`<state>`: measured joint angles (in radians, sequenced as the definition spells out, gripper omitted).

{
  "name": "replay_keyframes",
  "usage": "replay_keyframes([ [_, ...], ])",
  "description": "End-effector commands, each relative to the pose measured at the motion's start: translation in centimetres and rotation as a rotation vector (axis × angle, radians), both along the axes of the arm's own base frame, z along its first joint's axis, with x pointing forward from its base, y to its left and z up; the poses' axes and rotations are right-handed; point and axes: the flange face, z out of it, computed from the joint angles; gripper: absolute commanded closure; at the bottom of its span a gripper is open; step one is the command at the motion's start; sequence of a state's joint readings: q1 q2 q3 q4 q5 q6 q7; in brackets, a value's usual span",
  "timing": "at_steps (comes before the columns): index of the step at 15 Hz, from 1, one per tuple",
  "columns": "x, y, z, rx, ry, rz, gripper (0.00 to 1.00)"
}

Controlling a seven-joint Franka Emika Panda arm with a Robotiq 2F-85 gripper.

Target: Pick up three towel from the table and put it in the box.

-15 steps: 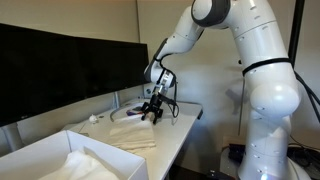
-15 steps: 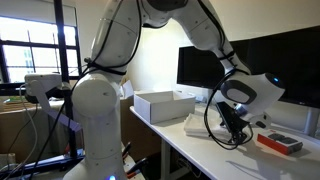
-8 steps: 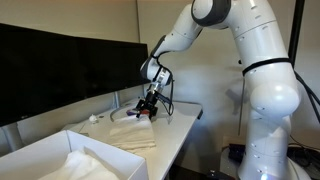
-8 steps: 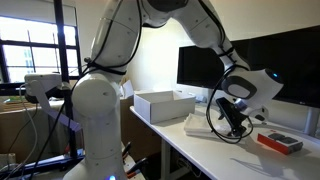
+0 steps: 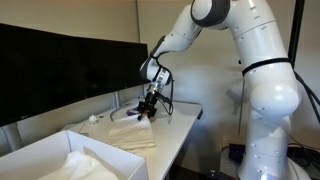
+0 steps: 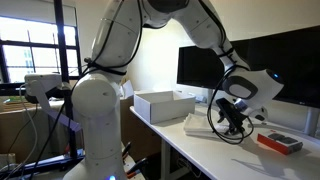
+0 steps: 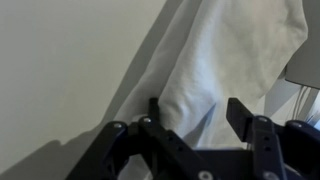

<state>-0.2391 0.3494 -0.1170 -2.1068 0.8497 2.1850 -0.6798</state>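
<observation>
A folded white towel (image 7: pixel 235 55) lies on the white table (image 7: pixel 70 70). My gripper (image 7: pixel 200 115) is closing, and its two black fingers straddle a raised fold of this towel. In both exterior views the gripper (image 5: pixel 148 110) (image 6: pixel 229 122) hangs low over the far end of the towel pile (image 5: pixel 130 135) (image 6: pixel 200 124). The large white box (image 5: pixel 40 152) (image 6: pixel 165 105) stands at the other end of the table. A towel (image 5: pixel 88 165) lies inside it.
A small crumpled white scrap (image 5: pixel 95 118) lies by the dark monitors (image 5: pixel 60 65). A red and grey object (image 6: pixel 280 143) lies on the table beyond the gripper. The table's front edge (image 5: pixel 185 135) runs close to the towels.
The gripper has shifted slightly along the table over the towel and is still moving slowly. Its fingers are closing.
</observation>
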Motion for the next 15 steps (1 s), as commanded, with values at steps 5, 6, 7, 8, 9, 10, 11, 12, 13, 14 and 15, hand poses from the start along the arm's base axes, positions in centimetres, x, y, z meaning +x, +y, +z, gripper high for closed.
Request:
replay_keyframes([
  [5, 1.7, 2.4, 0.2, -0.001, 0.007, 0.068, 0.85],
  [6, 2.0, 3.0, 0.3, -0.007, 0.016, 0.074, 0.91],
  [7, 2.1, 3.6, 0.5, -0.017, 0.026, 0.085, 0.92],
  [8, 2.3, 4.3, 0.9, -0.032, 0.036, 0.097, 0.93],
  [9, 2.4, 4.9, 1.2, -0.046, 0.044, 0.105, 0.91],
  [10, 2.6, 5.7, 1.8, -0.062, 0.054, 0.117, 0.90],
  [11, 2.7, 6.4, 2.1, -0.075, 0.061, 0.128, 0.90],
  [12, 2.7, 7.2, 2.7, -0.088, 0.070, 0.142, 0.90],
  [13, 2.7, 8.0, 3.1, -0.100, 0.082, 0.150, 0.90],
  [14, 2.8, 8.8, 3.6, -0.111, 0.093, 0.161, 0.90],
  [15, 2.8, 9.8, 4.2, -0.128, 0.103, 0.171, 0.90],
])
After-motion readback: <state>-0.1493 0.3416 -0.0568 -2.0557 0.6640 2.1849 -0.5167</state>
